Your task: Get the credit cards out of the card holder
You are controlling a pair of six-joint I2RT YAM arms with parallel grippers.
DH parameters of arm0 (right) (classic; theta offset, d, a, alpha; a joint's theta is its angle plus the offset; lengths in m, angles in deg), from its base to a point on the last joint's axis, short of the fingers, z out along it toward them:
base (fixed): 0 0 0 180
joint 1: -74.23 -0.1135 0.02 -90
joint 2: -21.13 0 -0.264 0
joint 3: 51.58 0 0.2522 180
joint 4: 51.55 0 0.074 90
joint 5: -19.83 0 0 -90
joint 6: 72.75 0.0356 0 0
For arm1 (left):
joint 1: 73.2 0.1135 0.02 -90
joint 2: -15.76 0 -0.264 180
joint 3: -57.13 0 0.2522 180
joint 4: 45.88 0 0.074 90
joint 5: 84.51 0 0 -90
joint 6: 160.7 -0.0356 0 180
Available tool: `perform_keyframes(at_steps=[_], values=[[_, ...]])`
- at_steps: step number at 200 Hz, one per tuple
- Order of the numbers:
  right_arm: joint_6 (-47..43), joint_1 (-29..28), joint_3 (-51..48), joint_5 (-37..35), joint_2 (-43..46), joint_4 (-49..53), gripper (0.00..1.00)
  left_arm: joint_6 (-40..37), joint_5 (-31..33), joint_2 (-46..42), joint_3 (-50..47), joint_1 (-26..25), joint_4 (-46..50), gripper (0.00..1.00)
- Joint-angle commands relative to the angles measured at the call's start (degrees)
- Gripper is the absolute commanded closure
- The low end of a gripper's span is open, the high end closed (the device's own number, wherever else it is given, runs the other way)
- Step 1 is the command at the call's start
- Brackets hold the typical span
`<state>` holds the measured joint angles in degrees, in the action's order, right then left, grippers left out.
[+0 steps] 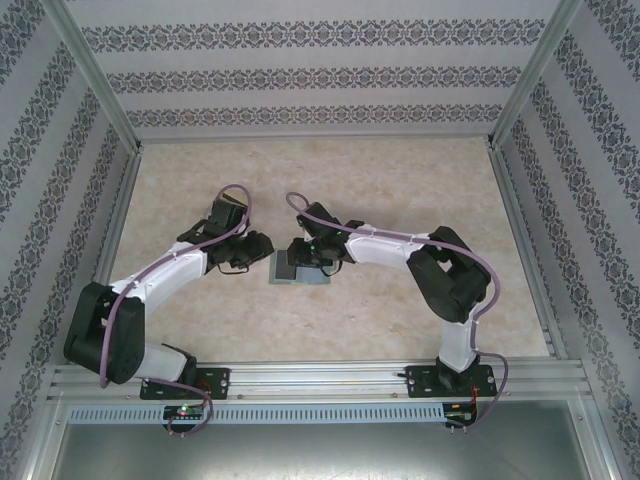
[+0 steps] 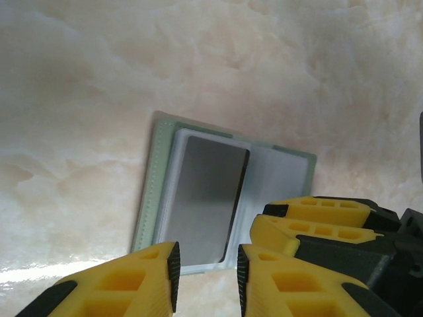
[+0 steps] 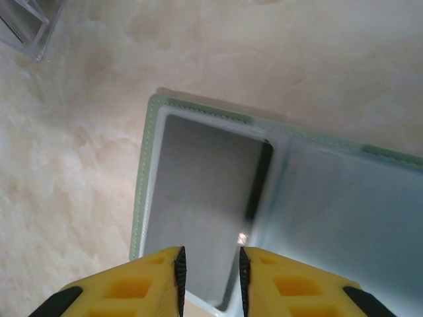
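The card holder [image 1: 298, 270] lies open and flat on the table between my two grippers, grey-green with a stitched rim [image 2: 147, 198] [image 3: 141, 191] and pale inner panels. A dark grey credit card [image 2: 205, 198] [image 3: 201, 198] lies flat in its left panel. My left gripper [image 2: 207, 277] [image 1: 255, 250] hovers at the holder's left edge, open by a narrow gap with nothing between the pads. Just above the right edge of the card is my right gripper [image 3: 210, 277] [image 1: 305, 252], also narrowly open and empty. Its yellow fingers [image 2: 317, 211] reach over the holder's right panel.
A corner of a clear plastic box [image 3: 26, 23] shows at the far left in the right wrist view. The table [image 1: 400, 190] is pale marbled beige, fenced by metal rails and patterned walls.
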<state>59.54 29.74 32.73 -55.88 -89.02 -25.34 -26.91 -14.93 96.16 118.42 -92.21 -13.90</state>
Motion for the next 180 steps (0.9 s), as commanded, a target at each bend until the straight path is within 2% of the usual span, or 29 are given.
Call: perform_keyframes(at_steps=[1, 33, 51, 115, 152, 180], values=[[-0.37, -1.39, 3.31, 0.55, -2.11, 4.44, 0.69, 0.88, 0.71, 1.02, -0.81, 0.61, -0.34, 0.68], [-2.03, -1.40, 4.50, -0.90, -4.30, 7.91, 0.68, 2.40, -3.30, 3.52, 0.74, 0.68, -3.42, 0.69], [-3.30, -1.10, 4.30, -1.23, -5.07, 9.44, 0.68, 2.27, -3.35, 4.56, 1.71, 0.67, -3.39, 0.70], [-12.06, 1.27, 1.79, 0.04, -2.49, 14.05, 0.67, 1.72, -8.22, 8.94, 0.90, 0.60, -5.42, 0.71], [-6.38, 3.10, -1.23, 5.19, 2.14, 5.28, 0.65, 0.14, -9.36, 11.67, 2.71, -0.24, -4.88, 0.73], [-0.63, 4.63, -3.51, 6.59, 3.67, -0.55, 0.68, -0.38, -9.50, 13.58, 4.39, -1.58, -4.42, 0.74]])
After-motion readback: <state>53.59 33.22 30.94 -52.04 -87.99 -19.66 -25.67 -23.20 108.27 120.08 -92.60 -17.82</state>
